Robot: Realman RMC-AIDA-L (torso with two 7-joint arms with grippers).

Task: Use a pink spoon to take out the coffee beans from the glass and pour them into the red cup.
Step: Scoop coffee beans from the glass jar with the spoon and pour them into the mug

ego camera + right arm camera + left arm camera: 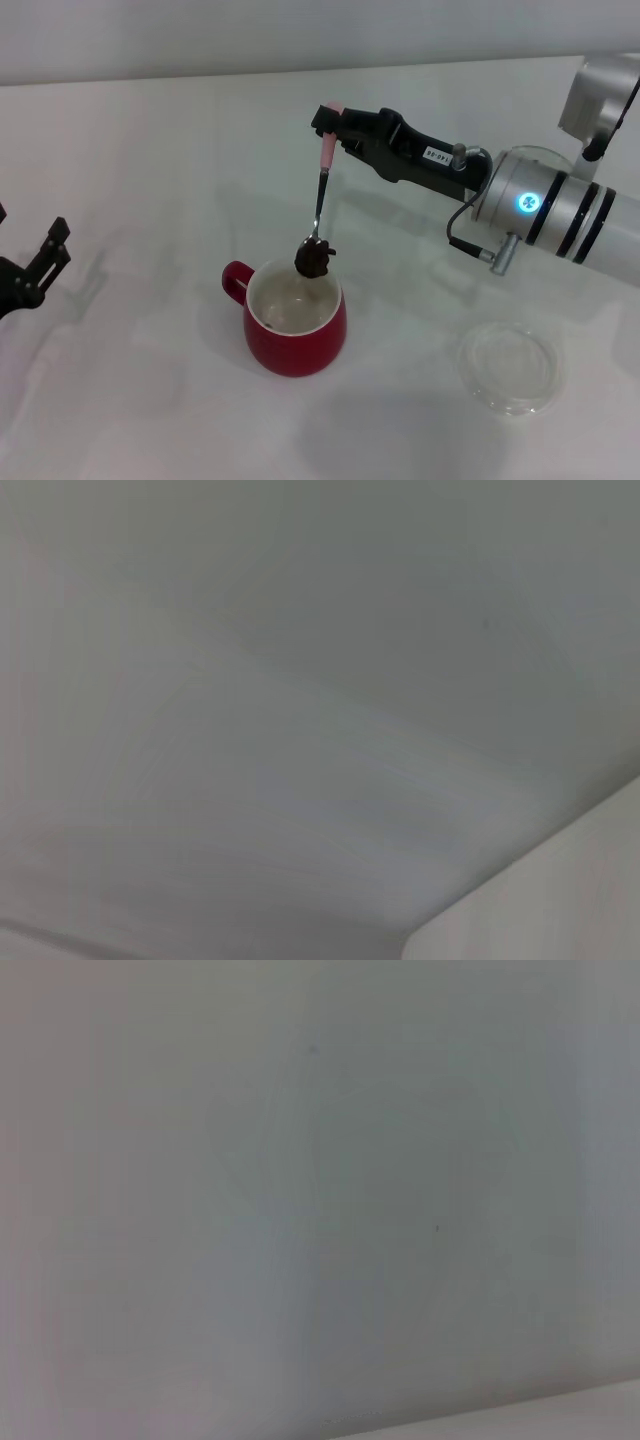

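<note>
In the head view my right gripper (333,120) is shut on the pink handle of the pink spoon (321,195), which hangs almost straight down. Its bowl carries a heap of dark coffee beans (314,258) right above the far rim of the red cup (296,322). The cup stands upright with its loop handle toward the left and its white inside showing. The glass is partly in view behind my right arm. My left gripper (40,262) rests open at the far left edge, well away from the cup. Both wrist views show only blank pale surface.
A flat shallow clear round dish (510,366) lies on the white table (150,180) to the right of the cup, under my right forearm. The table's back edge meets a pale wall at the top of the head view.
</note>
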